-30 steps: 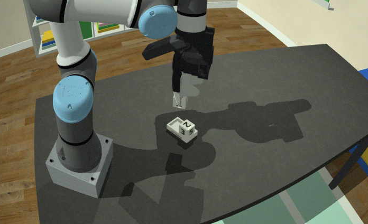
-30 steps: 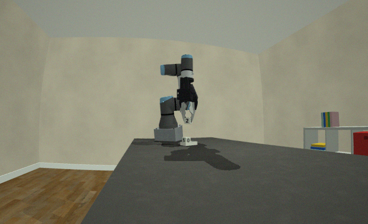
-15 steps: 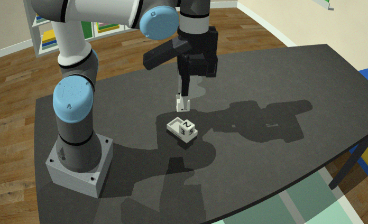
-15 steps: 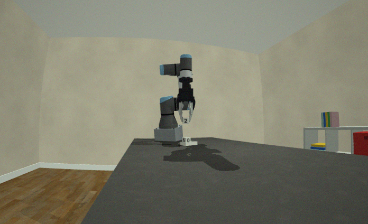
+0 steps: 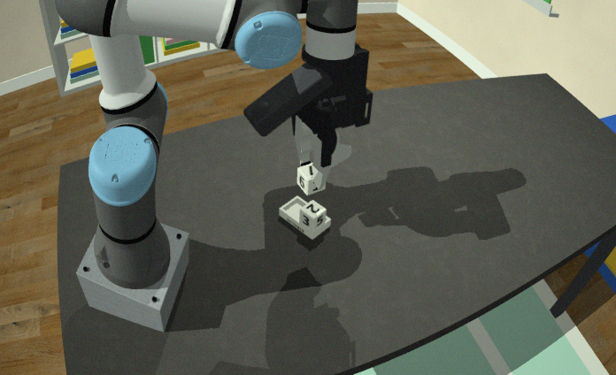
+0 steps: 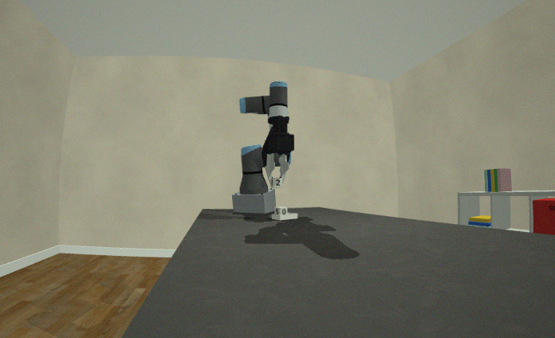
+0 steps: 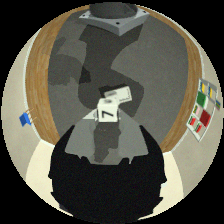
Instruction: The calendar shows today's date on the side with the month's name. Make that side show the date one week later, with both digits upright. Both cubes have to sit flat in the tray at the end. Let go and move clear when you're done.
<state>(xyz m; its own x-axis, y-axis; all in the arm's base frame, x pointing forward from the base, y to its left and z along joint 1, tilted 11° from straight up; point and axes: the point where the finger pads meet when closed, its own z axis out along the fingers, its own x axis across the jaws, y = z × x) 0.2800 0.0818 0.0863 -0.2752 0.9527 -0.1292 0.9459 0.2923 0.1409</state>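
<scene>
My gripper [image 5: 311, 172] [image 6: 277, 179] [image 7: 108, 109] grips one cube [image 5: 306, 180] [image 6: 277, 182] [image 7: 107, 111] above the tray [image 5: 289, 218] [image 6: 290, 216] [image 7: 124, 98]. The other cube [image 5: 311, 215] [image 6: 281, 210] sits in it, beside the vacant slot. Seating mine remains; I can't confirm the date.

and here's the arm [image 5: 131, 200] [image 6: 252, 167], dark grey and white, with rounded pale-blue joint caps, black rings, a silvery block base [image 5: 119, 304] [image 6: 246, 203] [image 7: 111, 24] with dark bolt holes, and a black gripper [image 5: 312, 179] [image 6: 277, 181] [image 7: 108, 109] with pale grey fingers!

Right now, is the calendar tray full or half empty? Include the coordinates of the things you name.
Half empty: one number cube [image 5: 312, 213] sits in the calendar tray [image 5: 296, 222], and the other end shows bare floor.
</scene>
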